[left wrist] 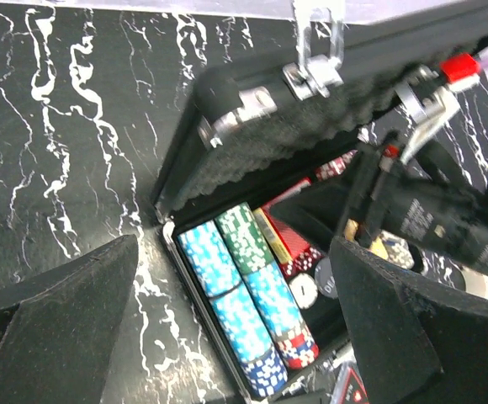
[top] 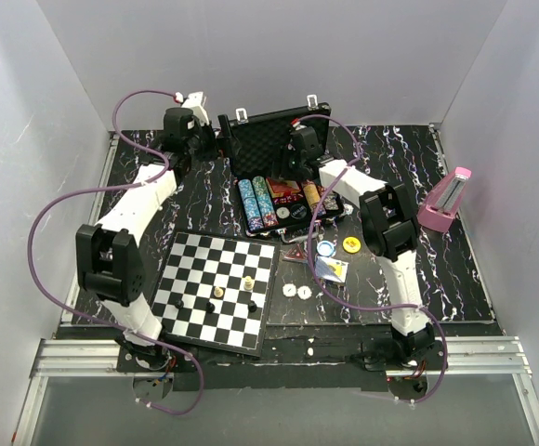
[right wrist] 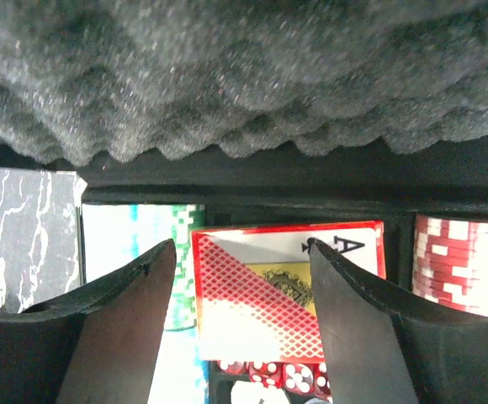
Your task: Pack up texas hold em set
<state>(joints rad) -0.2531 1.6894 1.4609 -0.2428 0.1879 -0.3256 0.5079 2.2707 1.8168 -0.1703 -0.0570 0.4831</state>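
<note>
The black briefcase (top: 271, 130) stands open at the back centre, its foam-lined lid (right wrist: 244, 76) raised. Inside lie rows of blue, green and red poker chips (top: 257, 204), a red card deck (right wrist: 261, 295) and red dice (right wrist: 278, 377). My right gripper (top: 302, 165) is inside the case; in the right wrist view it (right wrist: 241, 244) is open, hovering just above the deck. My left gripper (top: 200, 139) is open and empty beside the case's left rear corner. In the left wrist view it (left wrist: 234, 244) looks down on the chip rows (left wrist: 244, 295) and a silver latch (left wrist: 315, 50).
Loose on the table in front of the case are a blue chip (top: 325, 248), a yellow chip (top: 350, 244), two white buttons (top: 296, 292) and a small pack (top: 332, 269). The chessboard (top: 186, 321) with pieces lies front left. The pink metronome (top: 444, 200) stands right.
</note>
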